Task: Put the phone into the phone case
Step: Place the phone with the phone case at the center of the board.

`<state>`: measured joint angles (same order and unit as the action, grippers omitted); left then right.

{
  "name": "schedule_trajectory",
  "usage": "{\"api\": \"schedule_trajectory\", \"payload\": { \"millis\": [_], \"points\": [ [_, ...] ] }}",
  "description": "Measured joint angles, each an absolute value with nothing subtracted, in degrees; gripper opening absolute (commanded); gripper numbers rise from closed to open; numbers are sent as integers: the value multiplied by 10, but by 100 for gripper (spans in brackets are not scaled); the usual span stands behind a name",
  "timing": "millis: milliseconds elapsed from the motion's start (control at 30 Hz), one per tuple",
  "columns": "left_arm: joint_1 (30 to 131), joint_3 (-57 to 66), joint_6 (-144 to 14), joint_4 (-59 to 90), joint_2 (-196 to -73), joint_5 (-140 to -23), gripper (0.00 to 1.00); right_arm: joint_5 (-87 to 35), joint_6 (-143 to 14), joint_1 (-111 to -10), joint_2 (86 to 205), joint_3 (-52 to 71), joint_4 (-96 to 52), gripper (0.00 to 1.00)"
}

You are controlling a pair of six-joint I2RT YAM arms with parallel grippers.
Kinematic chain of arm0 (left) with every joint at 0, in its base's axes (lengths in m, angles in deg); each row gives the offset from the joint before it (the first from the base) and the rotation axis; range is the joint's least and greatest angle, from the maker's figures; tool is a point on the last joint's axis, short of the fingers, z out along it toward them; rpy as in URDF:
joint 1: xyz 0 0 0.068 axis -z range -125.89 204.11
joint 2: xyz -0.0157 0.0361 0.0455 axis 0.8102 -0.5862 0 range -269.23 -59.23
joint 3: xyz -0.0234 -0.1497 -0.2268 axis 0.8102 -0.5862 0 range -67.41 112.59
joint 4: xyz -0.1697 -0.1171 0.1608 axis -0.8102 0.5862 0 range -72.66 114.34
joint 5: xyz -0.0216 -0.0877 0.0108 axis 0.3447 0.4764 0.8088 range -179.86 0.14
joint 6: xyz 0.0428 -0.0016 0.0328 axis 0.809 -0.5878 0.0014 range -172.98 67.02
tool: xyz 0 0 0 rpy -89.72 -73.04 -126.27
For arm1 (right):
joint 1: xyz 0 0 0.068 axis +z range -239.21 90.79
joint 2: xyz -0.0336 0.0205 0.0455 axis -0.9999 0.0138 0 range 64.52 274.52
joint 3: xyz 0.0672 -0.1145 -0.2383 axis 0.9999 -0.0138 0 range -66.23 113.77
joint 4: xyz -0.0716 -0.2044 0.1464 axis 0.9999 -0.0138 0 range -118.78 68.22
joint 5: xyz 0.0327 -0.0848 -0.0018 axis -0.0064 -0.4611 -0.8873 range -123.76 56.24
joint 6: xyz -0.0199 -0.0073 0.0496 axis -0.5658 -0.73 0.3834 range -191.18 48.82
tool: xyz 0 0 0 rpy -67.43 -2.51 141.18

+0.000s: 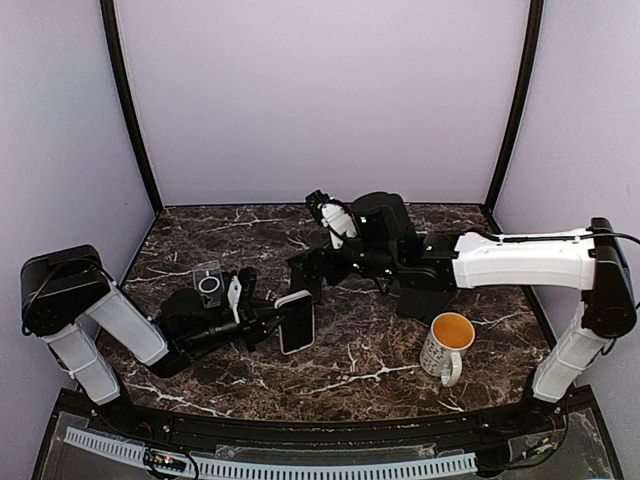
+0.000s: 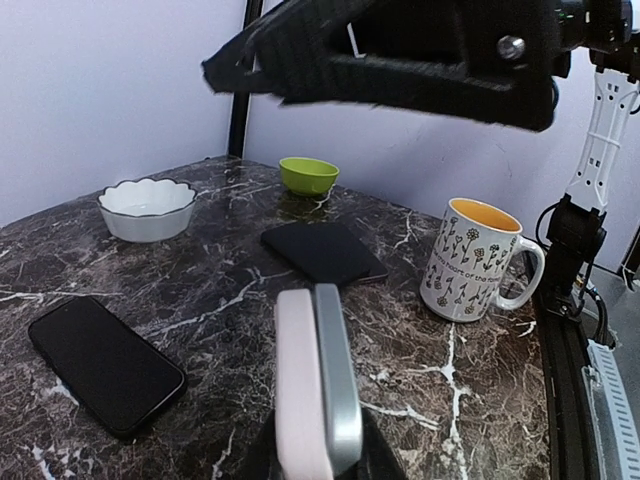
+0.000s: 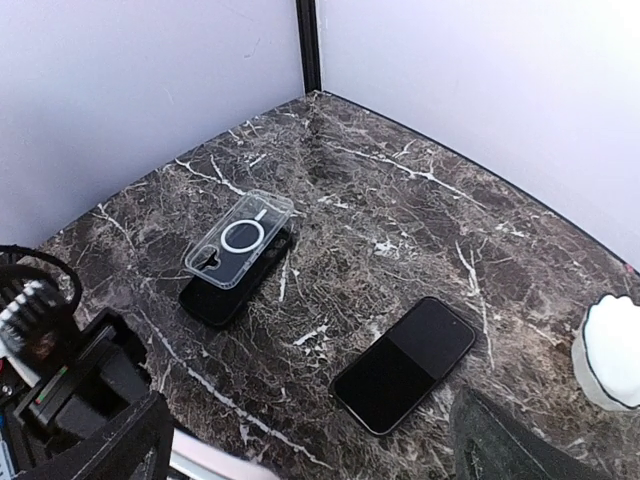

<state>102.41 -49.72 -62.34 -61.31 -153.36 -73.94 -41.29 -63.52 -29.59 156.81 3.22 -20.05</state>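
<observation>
A silver-edged phone [image 2: 340, 375] lies flat against a pale pink phone case [image 2: 298, 390]. My left gripper [image 2: 318, 455] is shut on the pair, holding them edge-on just above the table. From above, the phone [image 1: 296, 322] shows its dark screen inside a pale rim, right of my left gripper [image 1: 270, 322]. My right gripper [image 1: 303, 272] hovers just beyond it, open and holding nothing. In the right wrist view its fingers [image 3: 110, 440] flank the bottom edge, and a sliver of the pale case [image 3: 215, 462] shows between them.
A clear case [image 3: 240, 238] rests on a black phone [image 3: 222, 295] at the left. Another black phone [image 3: 405, 365] lies flat mid-table, and a dark slab [image 2: 322, 250] lies further on. A flowered mug [image 1: 446, 345], a white bowl [image 2: 147, 208] and a green bowl [image 2: 308, 175] stand around.
</observation>
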Motion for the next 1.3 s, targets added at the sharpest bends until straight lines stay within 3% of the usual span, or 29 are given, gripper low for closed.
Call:
{"api": "schedule_trajectory", "payload": {
  "millis": [300,467,567,900,1067,1300],
  "points": [
    [1026,-537,-608,-738,-1585,-747,2,-470,-629,-253,1659,54,-197,95],
    [1027,-538,-597,-739,-1585,-755,11,-501,-639,-228,1669,54,-196,94],
    [1027,-537,-591,-739,-1585,-754,21,-517,-640,-228,1675,54,-186,94],
    [1027,-530,-563,-706,-1566,-753,29,-544,-638,-229,1678,39,-157,93],
    [1027,-522,-555,-681,-1554,-752,28,-544,-635,-229,1678,28,-140,92],
    [1027,-517,-552,-637,-1538,-743,15,-552,-634,-228,1678,28,-141,94]
  ]
}}
